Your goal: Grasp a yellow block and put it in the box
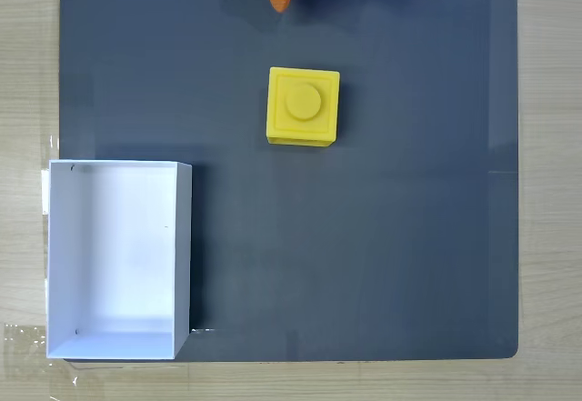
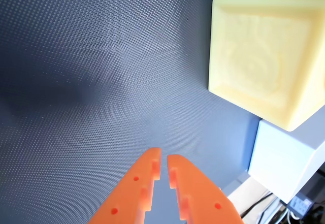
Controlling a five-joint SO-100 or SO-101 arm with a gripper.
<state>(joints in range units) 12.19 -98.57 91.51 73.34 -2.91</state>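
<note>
Plastic cube in bright yellow, the yellow block is seen resting on a dark grey mat nearer the mat's far edge, its top face bearing a raised round stud inside a square recessed frame. The white open-topped box is set at the mat's near left corner, well apart. In the wrist view, the orange gripper is shown with jaws nearly together, holding nothing, the block lying beyond.

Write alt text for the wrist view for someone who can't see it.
A yellow block sits on a dark mat at upper right, apart from the orange gripper, whose nearly closed fingertips enter from the bottom edge holding nothing. A corner of the white box shows below the block at lower right.
</note>
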